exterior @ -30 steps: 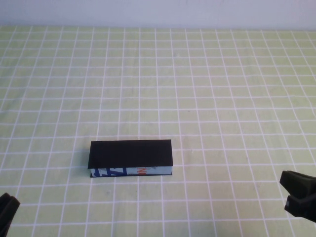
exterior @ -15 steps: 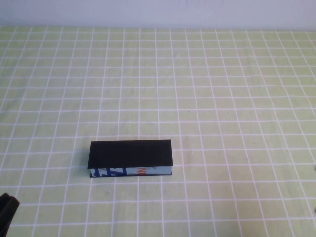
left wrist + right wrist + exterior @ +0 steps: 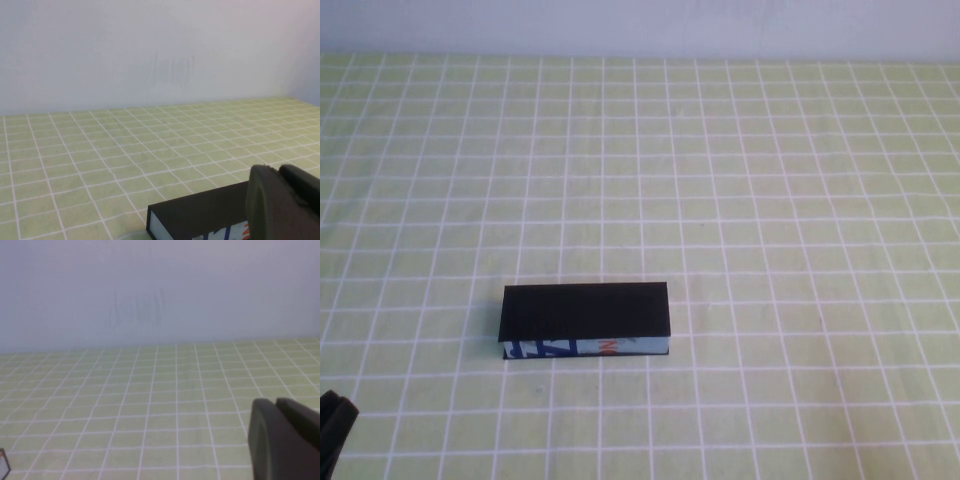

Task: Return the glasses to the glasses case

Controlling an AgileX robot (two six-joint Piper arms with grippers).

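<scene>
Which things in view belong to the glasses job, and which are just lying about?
Job: closed glasses case; left gripper parked at near-left table edge; shut right gripper, withdrawn out of the high view. Glasses not visible.
Lying about: only the green checked tablecloth.

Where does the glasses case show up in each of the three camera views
High view: the glasses case lies shut, left of centre, near the front; left gripper parked at the lower left corner, right gripper out of frame.
Left wrist view: its corner shows at the lower edge, beside the left gripper.
Right wrist view: only a sliver at the lower left edge; right gripper still moving, jaws shut.
Shared landmark: the green checked tablecloth.
</scene>
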